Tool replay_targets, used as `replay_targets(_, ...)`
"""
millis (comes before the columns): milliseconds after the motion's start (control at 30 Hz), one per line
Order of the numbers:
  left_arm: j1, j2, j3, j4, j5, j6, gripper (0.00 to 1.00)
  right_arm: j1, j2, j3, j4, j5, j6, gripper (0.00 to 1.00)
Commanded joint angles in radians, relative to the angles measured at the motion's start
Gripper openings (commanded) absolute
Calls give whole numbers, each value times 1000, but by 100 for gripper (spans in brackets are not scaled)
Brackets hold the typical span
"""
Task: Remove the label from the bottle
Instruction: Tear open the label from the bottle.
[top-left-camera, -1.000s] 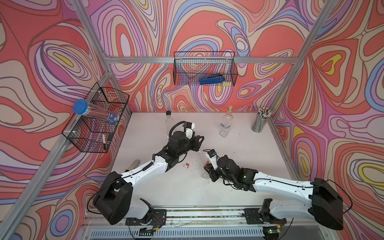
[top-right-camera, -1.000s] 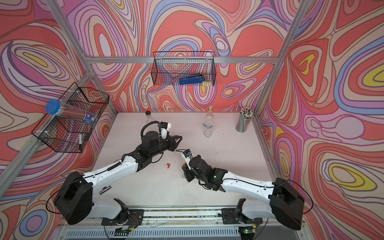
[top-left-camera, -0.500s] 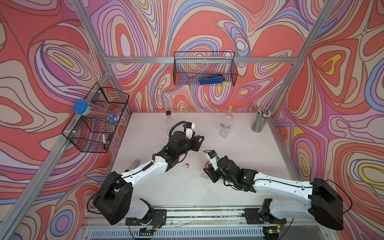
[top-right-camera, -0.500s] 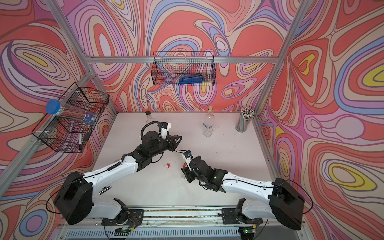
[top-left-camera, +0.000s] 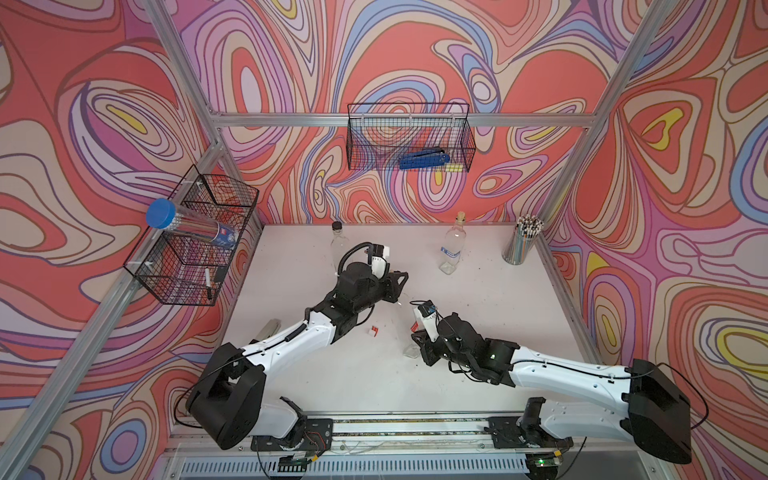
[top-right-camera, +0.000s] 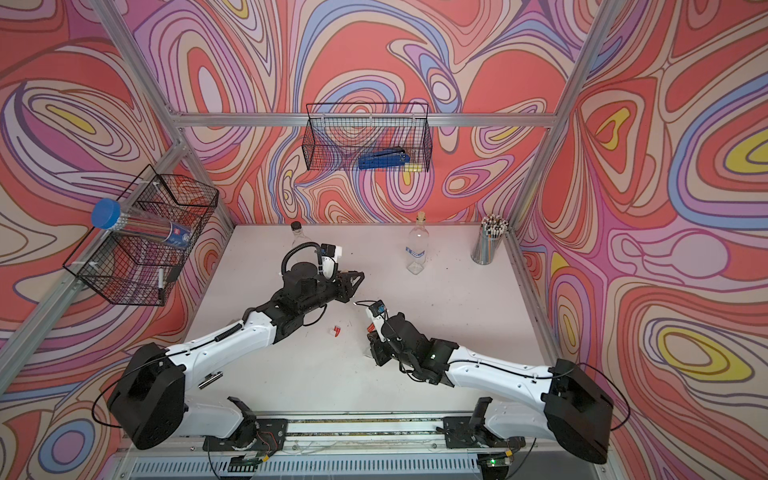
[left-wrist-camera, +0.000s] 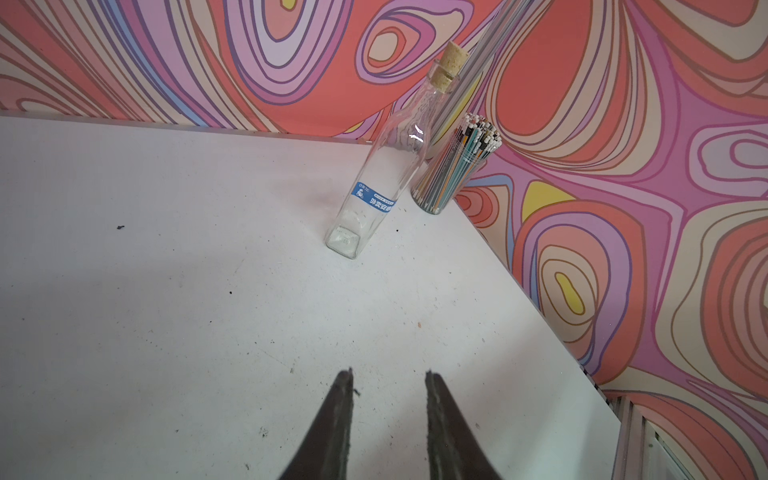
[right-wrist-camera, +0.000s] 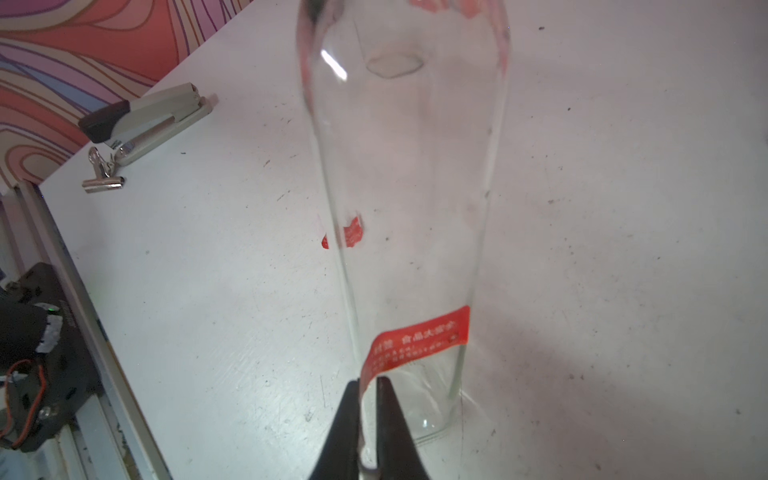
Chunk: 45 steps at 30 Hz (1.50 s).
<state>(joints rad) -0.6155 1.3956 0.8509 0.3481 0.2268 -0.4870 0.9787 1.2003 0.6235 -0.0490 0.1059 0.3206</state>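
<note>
A clear glass bottle (right-wrist-camera: 407, 187) is held tilted over the white table, just in front of my right arm in both top views (top-left-camera: 410, 352). A red label (right-wrist-camera: 419, 336) wraps its lower part, and one end is peeled off the glass. My right gripper (right-wrist-camera: 368, 380) is closing on that loose end, its fingers pointing down beside the bottle's base (top-left-camera: 422, 343). A torn red scrap (top-left-camera: 373, 331) lies on the table to the left. My left gripper (left-wrist-camera: 389, 374) holds the bottle by its neck.
A corked bottle with a blue label (top-left-camera: 452, 249) and a black-capped bottle (top-left-camera: 337, 245) stand at the back. A pencil cup (top-left-camera: 521, 241) fills the back right corner. A stapler (right-wrist-camera: 145, 116) and a binder clip (right-wrist-camera: 102, 174) lie by the left edge. Wire baskets (top-left-camera: 409, 137) hang on the walls.
My right gripper has shifted slightly sideways, its jaws closing on the label's loose end. The left arm has not moved.
</note>
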Motion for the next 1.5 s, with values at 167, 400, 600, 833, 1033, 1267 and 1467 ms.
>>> replay_targets(167,-1,-5,3,-13,16,20,0,5,-10,-2,-22,37,-8,0)
replay_targets(400,-1,-7,0,-6,57,54,0,5,-4,-1,-49,64,-13,0)
replay_targets(600,-1,-3,2,-8,83,72,0,6,-1,5,-58,79,-18,0)
replay_targets(833,-1,-13,-12,9,109,93,0,5,5,9,-64,100,-15,0)
replay_targets(1033,-2,-29,-32,32,127,108,0,5,1,11,-68,108,-16,0)
replay_targets(1267,-1,-30,-38,32,136,114,0,5,-8,12,-73,116,-17,0)
replay_targets(1467,-1,-35,-44,34,140,117,0,6,-5,13,-76,124,-18,0)
